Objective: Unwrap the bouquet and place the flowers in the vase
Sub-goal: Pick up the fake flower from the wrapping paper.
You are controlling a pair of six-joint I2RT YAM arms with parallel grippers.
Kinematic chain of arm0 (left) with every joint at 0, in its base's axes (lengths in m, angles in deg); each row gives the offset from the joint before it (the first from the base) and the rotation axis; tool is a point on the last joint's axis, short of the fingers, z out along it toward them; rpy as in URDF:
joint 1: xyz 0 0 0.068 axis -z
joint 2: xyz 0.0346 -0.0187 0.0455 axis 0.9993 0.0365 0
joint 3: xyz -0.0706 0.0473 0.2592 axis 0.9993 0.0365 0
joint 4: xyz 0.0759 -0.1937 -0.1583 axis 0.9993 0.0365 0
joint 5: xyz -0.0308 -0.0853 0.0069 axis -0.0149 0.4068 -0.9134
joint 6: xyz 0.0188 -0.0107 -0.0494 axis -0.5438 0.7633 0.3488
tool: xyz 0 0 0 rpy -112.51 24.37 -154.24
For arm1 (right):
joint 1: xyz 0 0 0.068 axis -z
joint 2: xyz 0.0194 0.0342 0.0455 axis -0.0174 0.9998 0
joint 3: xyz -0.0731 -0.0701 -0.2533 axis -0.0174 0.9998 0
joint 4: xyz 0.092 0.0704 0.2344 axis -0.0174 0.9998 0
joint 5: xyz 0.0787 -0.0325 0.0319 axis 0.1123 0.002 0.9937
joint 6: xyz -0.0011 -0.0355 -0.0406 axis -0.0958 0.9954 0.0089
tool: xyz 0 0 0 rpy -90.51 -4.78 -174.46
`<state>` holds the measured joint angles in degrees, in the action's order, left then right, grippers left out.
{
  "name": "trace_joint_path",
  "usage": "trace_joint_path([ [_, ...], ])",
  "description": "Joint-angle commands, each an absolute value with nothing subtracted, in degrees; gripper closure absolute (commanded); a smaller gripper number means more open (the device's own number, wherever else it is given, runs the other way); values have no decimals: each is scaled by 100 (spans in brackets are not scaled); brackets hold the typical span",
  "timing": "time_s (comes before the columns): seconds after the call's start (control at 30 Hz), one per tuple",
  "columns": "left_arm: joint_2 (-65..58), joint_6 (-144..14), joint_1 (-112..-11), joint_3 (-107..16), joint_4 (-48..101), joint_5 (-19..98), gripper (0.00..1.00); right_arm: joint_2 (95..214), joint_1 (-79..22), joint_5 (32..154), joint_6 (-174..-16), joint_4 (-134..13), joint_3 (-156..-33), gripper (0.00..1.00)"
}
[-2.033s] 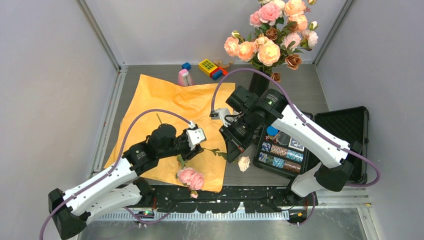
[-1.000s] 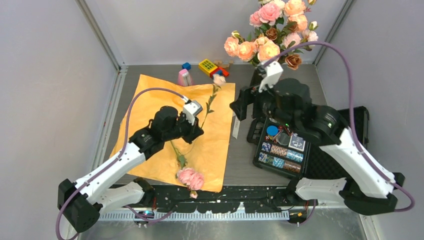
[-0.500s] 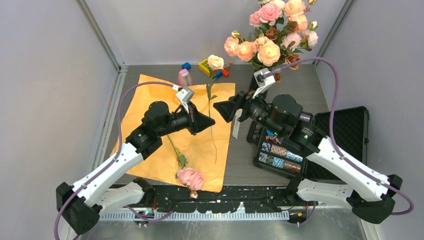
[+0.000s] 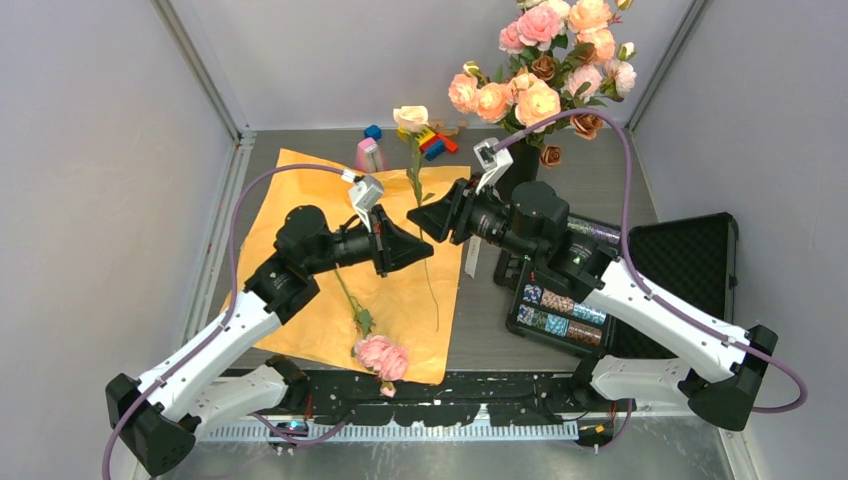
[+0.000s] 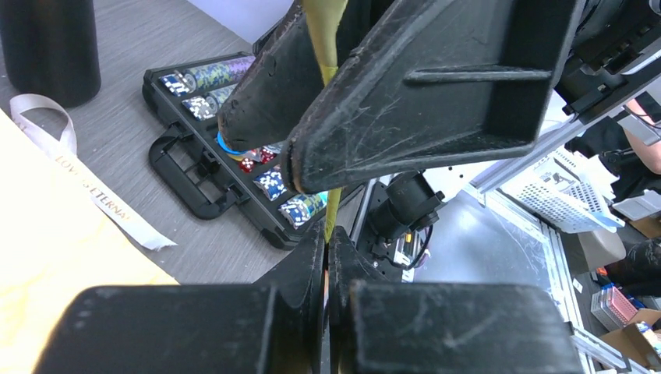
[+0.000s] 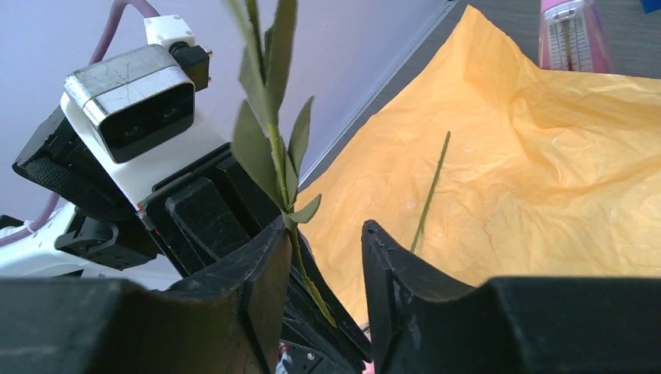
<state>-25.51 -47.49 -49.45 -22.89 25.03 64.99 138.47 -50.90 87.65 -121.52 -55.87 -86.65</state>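
Observation:
The bouquet is undone: its orange paper (image 4: 300, 200) lies flat, with a pink rose (image 4: 382, 357) near its front edge. My left gripper (image 4: 424, 247) (image 5: 327, 234) is shut on the thin green stem (image 4: 428, 280) of a cream rose (image 4: 411, 117), holding it upright. My right gripper (image 4: 416, 221) (image 6: 323, 230) is open with that stem (image 6: 300, 257) between its fingers, against one finger (image 6: 261, 257), just above the left grip. The black vase (image 4: 516, 168) (image 5: 51, 47) stands behind the right arm, holding many flowers (image 4: 540, 70).
A pink metronome (image 4: 369, 155) and toy blocks (image 4: 420, 135) stand at the back. An open black case of chips (image 4: 560, 300) lies to the right of the paper. A cream ribbon (image 5: 78, 175) lies between the paper and the case.
The left arm has lifted the cream rose upright. The right arm swung left and reached in around the stem, and its jaws have opened.

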Motion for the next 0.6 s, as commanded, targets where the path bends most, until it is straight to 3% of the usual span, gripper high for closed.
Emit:
trace_joint_path([
  [0.0, -2610, -4898, -4963, -2383, 2399, 6663, 100, 13893, -5095, 8946, -12278, -5924, -8748, 67],
  [0.13, -2590, -5105, -4968, -2494, 2761, 6351, 97, 13720, -5095, 8850, -11905, -5918, -8740, 99],
  [0.17, -2583, -5158, -4968, -2521, 2830, 6232, 87, 13685, -5095, 8825, -11672, -5854, -8749, 100],
  [0.3, -2532, -5338, -4996, -2667, 3367, 5837, 30, 13513, -5095, 8104, -10739, -5163, -9063, 100],
  [0.33, -2511, -5374, -5026, -2708, 3490, 5774, 20, 13479, -5095, 7764, -10379, -5043, -9218, 100],
  [0.4, -2377, -5491, -5158, -2892, 3944, 5732, 10, 13459, -5095, 7187, -9869, -4728, -9442, 100],
  [0.57, -1908, -5576, -6049, -3247, 4859, 5799, 0, 13448, -5094, 5852, -8821, -5008, -9699, 100],
])
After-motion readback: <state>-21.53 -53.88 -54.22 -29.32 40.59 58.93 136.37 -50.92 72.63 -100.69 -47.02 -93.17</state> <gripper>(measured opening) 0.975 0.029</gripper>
